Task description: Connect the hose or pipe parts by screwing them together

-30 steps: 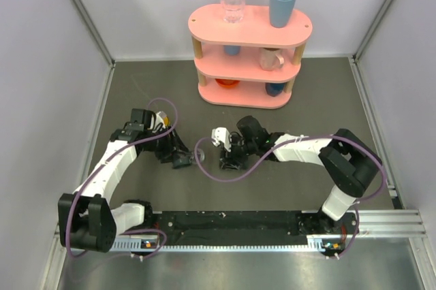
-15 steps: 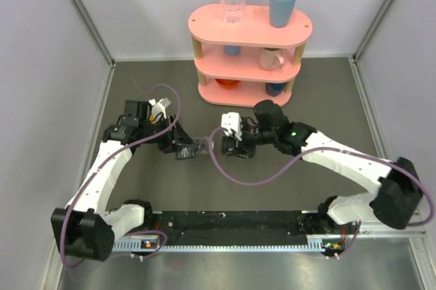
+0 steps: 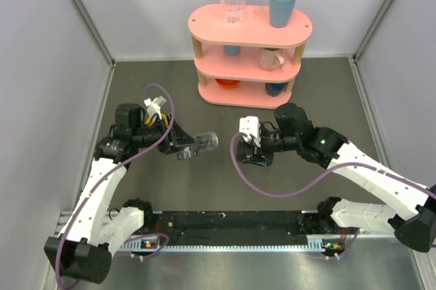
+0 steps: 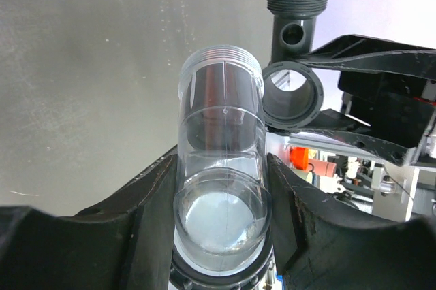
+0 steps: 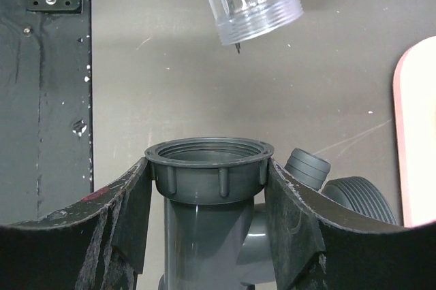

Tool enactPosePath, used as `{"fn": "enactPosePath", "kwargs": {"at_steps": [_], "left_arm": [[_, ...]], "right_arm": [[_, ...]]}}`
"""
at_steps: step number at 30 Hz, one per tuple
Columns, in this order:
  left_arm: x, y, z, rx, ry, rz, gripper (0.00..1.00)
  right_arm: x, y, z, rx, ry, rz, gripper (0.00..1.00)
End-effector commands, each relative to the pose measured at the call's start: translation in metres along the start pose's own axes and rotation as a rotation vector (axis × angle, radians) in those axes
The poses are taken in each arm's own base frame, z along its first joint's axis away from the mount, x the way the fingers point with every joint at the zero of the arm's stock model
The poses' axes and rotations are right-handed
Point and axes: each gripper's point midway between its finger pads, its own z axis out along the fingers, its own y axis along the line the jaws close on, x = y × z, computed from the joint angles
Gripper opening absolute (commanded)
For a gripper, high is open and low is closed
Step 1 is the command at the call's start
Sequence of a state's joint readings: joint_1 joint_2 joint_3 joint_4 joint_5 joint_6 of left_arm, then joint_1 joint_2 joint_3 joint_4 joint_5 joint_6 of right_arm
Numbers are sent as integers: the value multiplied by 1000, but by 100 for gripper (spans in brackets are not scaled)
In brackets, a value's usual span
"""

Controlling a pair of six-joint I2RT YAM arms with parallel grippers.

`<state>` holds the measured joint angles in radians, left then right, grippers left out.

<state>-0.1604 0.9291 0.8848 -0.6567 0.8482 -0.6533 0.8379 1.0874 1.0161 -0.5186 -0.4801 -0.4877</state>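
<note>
My left gripper (image 3: pixel 184 147) is shut on the translucent smoky-grey tube (image 3: pixel 206 141), held off the table with its threaded end pointing right. In the left wrist view the tube (image 4: pixel 221 133) stands between both pads. My right gripper (image 3: pixel 253 152) is shut on the dark grey T-shaped fitting (image 5: pixel 208 181), its fingers clamped on the ribbed collar. The collar's threaded opening faces the tube (image 5: pixel 253 1), with a clear gap between them. The fitting (image 4: pixel 291 89) shows beyond the tube's end in the left wrist view.
A pink three-tier shelf (image 3: pixel 250 26) stands at the back, with a clear glass (image 3: pixel 233 3) and a blue cup (image 3: pixel 282 5) on top and more cups on the lower tiers. Its edge (image 5: pixel 415 140) lies to the right of the fitting. Purple cables hang from both arms.
The two grippers have drawn apart. The right one carried the fitting to the right, the left one lifted the tube slightly back. A gap has opened between the parts.
</note>
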Motion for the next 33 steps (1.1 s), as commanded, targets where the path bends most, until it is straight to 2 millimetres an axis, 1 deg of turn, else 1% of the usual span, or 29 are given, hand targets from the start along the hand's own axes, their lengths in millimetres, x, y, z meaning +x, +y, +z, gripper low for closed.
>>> {"fn": "enactPosePath", "kwargs": {"at_steps": [1,3,4,5,6,7,8,11,12,13,17,18,22,25,27,33], "left_arm": [[-3,-32,-8,98,-46,17,0],[3,-40,-5,109,-21,8,0],[3,-46,-5,114,-16,13,0],[8,-54,-2,121,7,11,0],[9,-60,0,129,17,13,0],[8,-69,1,145,21,21,0],[11,-80,3,171,35,24,0],[8,-98,2,200,24,33,0],[7,-101,2,208,26,30,0],[8,-104,1,216,31,21,0],[9,-109,0,247,43,8,0],[8,-113,-1,270,38,21,0],[10,-121,-1,322,62,3,0],[8,-126,-2,342,63,6,0],[11,-129,-4,359,80,12,0],[18,-131,-5,374,127,14,0]], "right_arm": [[-22,-8,-23,80,-32,-80,15],[-25,-13,-28,107,-17,-138,15],[-26,-18,-32,139,-2,-162,15],[-31,-21,-36,152,-7,-209,14],[-42,-22,-42,168,-31,-241,14],[-48,-23,-46,182,-43,-262,14],[-54,-23,-51,194,-55,-288,14],[-69,-14,-58,164,-106,-290,15],[-75,-11,-61,152,-123,-287,15],[-76,-5,-61,122,-132,-269,15],[-82,4,-64,89,-167,-219,14],[-82,6,-64,88,-169,-213,14],[-85,5,-71,116,-184,-205,13],[-83,4,-74,135,-178,-200,13],[-80,2,-74,144,-170,-197,13],[-80,-11,-75,200,-135,-259,11]]}}
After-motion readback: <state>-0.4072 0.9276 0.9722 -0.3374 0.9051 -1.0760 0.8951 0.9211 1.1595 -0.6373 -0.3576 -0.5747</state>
